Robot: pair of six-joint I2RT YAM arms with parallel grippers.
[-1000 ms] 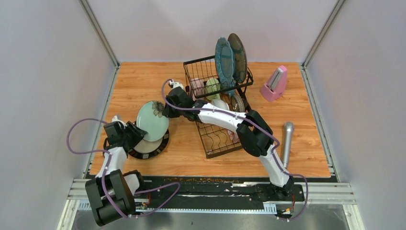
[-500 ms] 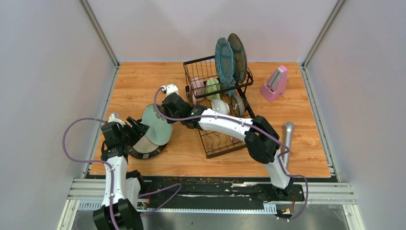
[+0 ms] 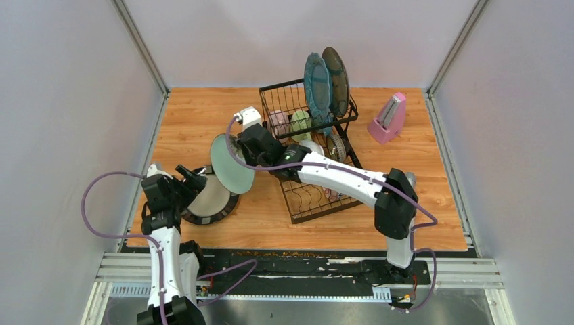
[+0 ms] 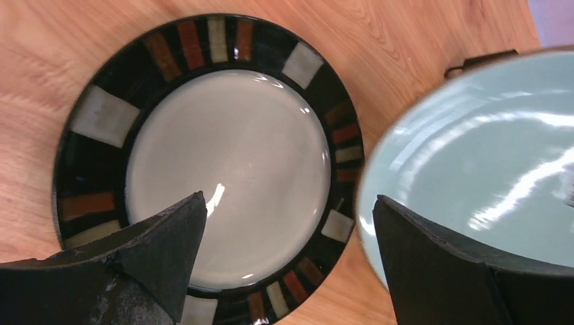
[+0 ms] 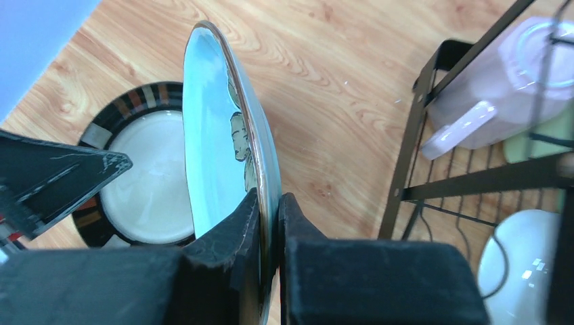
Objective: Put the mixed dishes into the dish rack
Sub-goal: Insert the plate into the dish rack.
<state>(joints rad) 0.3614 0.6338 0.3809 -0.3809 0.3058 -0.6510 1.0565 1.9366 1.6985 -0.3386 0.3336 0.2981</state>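
My right gripper (image 3: pixel 249 150) is shut on the rim of a pale-blue flowered plate (image 3: pixel 231 164) and holds it on edge above the table, left of the black wire dish rack (image 3: pixel 306 201). In the right wrist view the fingers pinch the plate's (image 5: pixel 218 128) rim at the gripper (image 5: pixel 271 203). My left gripper (image 3: pixel 187 180) is open and empty over a black-rimmed plate (image 3: pixel 211 200) with coloured blocks, lying flat. The left wrist view shows that plate (image 4: pixel 223 156), the pale-blue plate (image 4: pixel 487 162) at the right, and the open gripper (image 4: pixel 288 206).
The rack holds a blue plate and a dark speckled plate (image 3: pixel 318 84) upright, a pink mug (image 3: pixel 279 122), a pale-green mug (image 3: pixel 300 124), a white bowl (image 3: pixel 311 147) and a patterned bowl (image 3: pixel 336 144). A pink metronome (image 3: pixel 388 118) and a silver microphone (image 3: pixel 406 200) lie right of the rack.
My right gripper has lifted the pale-blue plate off the black-rimmed plate and carried it right toward the rack, turning it on edge. My left gripper has drawn back, open.
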